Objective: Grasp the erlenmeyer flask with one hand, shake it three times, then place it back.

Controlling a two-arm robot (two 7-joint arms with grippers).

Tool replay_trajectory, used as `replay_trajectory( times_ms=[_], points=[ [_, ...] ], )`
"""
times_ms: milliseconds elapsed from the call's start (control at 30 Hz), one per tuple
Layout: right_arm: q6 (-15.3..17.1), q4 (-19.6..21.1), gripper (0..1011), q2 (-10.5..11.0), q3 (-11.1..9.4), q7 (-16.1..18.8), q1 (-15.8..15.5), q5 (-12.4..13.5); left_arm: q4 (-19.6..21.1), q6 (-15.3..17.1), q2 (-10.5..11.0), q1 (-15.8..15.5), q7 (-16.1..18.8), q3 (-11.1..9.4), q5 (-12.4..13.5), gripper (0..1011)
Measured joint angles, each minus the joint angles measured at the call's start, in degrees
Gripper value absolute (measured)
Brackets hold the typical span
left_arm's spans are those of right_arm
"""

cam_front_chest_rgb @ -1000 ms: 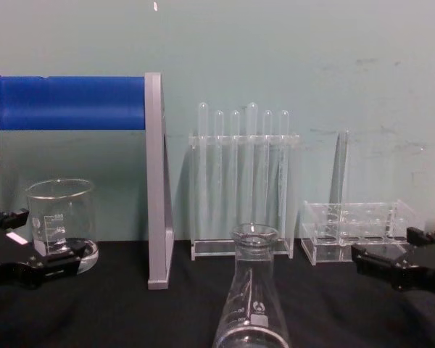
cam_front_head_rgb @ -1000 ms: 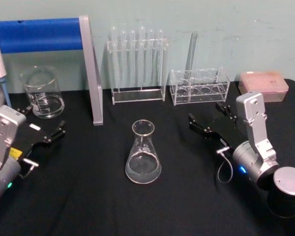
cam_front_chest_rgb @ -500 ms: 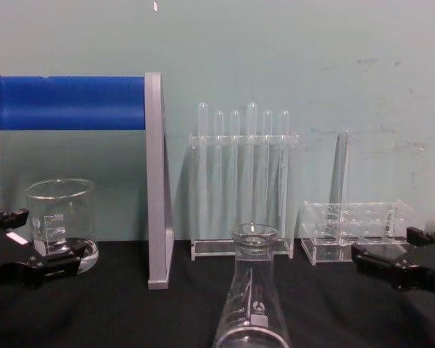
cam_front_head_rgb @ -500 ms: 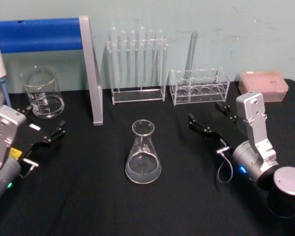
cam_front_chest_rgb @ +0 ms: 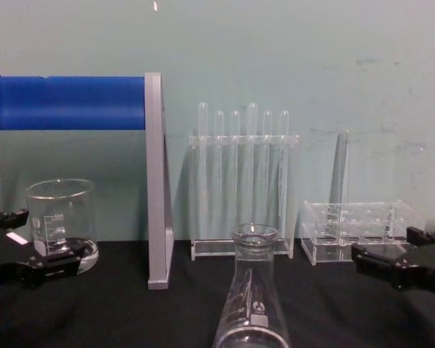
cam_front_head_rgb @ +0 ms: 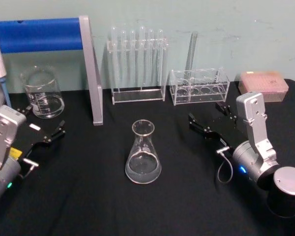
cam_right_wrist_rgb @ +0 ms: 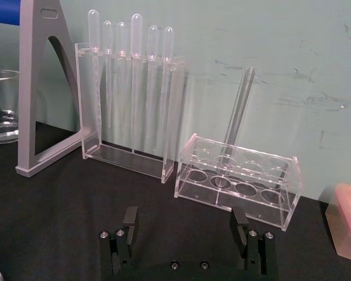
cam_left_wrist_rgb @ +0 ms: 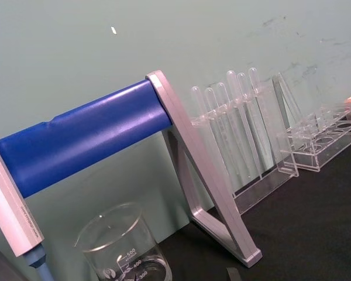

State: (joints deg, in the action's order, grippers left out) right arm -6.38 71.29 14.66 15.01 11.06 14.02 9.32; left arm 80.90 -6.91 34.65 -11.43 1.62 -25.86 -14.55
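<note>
Head view puts the erlenmeyer flask [cam_front_head_rgb: 143,152] nearest of the glassware, standing upright by itself at the middle of the black counter [cam_front_head_rgb: 88,196], with a little clear liquid pooled in its wide base. Chest view shows a small white round logo and faint graduation marks on its glass, too small to read. To its right, well apart from it, the right hand [cam_front_head_rgb: 210,120] hovers low over the counter with its 2 black fingers spread and nothing between them; a silver wrist and grey cable trail behind it. To the flask's left, also well apart, the left hand [cam_front_head_rgb: 43,126] sits near the counter's edge with a small white label on it, fingers likewise spread and empty. Just beyond the left hand stands a glass beaker [cam_front_head_rgb: 42,93]; its printed scale reads 500 at the top in the chest view and 400 and 300 lower down in the left wrist view. Along the back wall come a grey stand with a blue bar [cam_front_head_rgb: 39,34], a clear rack of 6 upright tubes [cam_front_head_rgb: 136,66], a low clear rack holding 1 leaning tube [cam_front_head_rgb: 199,86], and a pink box [cam_front_head_rgb: 263,84].
</note>
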Motion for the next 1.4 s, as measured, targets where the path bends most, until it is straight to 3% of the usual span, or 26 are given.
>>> replay_trajectory(
  times_ms=[1400],
  points=[
    [0.00,-0.01,1000,0.00,0.00,0.00,0.00,0.00,0.00,0.00,0.00,0.00,0.00,0.00,0.00,1001]
  ],
)
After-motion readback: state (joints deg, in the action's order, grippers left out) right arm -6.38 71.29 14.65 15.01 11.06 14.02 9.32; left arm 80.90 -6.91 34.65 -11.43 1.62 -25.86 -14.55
